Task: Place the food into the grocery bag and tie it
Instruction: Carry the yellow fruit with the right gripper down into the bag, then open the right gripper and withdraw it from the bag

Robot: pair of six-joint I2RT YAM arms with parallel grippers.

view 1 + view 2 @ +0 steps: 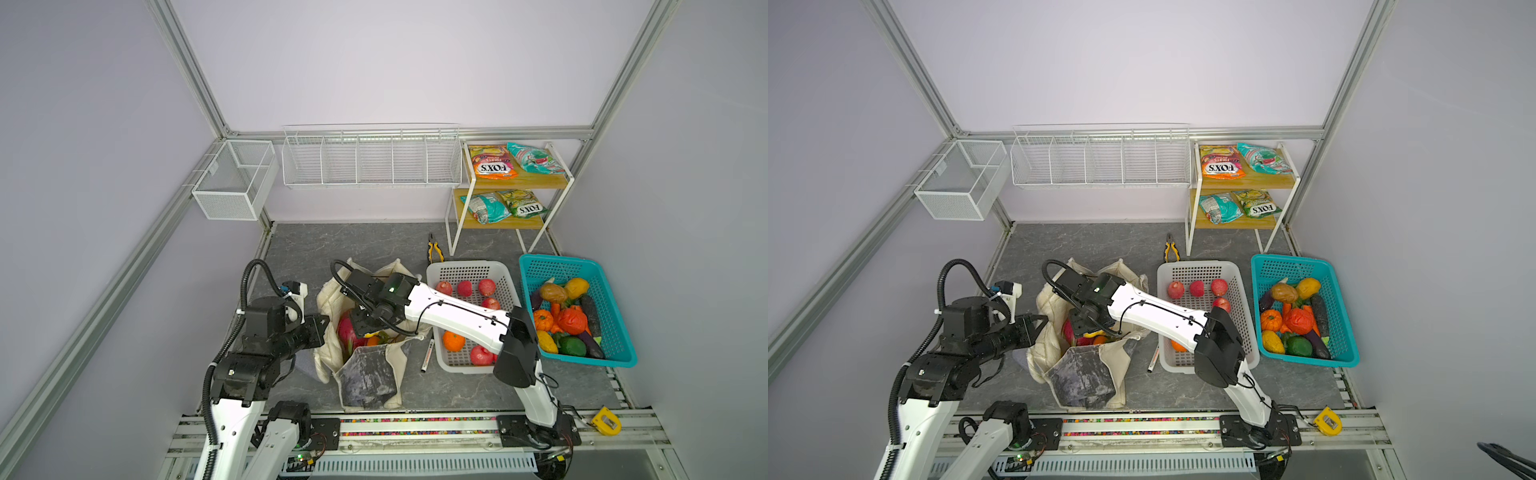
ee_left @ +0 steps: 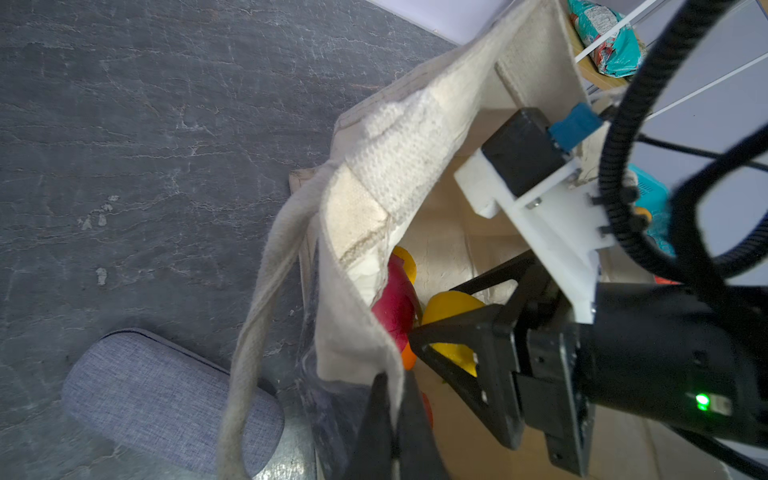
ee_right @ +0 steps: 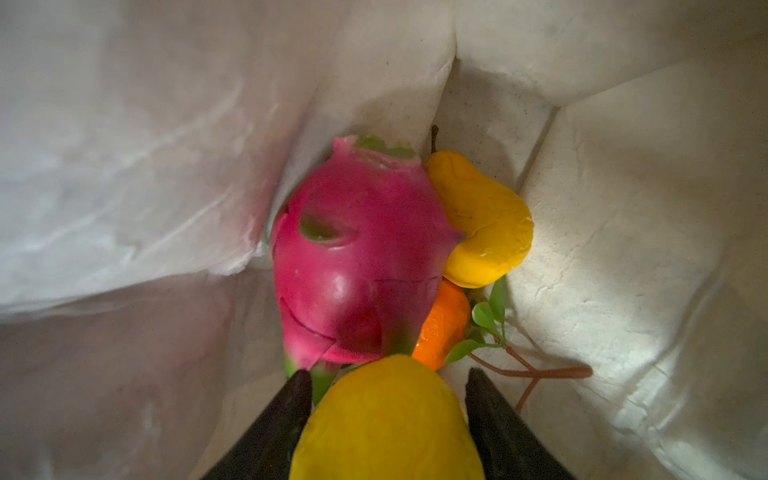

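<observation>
My left gripper (image 2: 392, 386) is pinched together on the left rim of the grocery bag (image 1: 368, 374), which stands open on the worktop (image 1: 374, 245), left of centre in both top views. My right gripper (image 3: 386, 374) reaches down into the bag's mouth, jaws clamped either side of a yellow citrus (image 3: 386, 428). Below it, deep in the bag, lie a magenta dragon fruit (image 3: 357, 257), a leafy orange (image 3: 442, 324) and a curved yellow fruit (image 3: 482, 224), all touching. Further right stand the white basket (image 1: 469, 270) and then the teal basket (image 1: 615, 316), both holding produce.
</observation>
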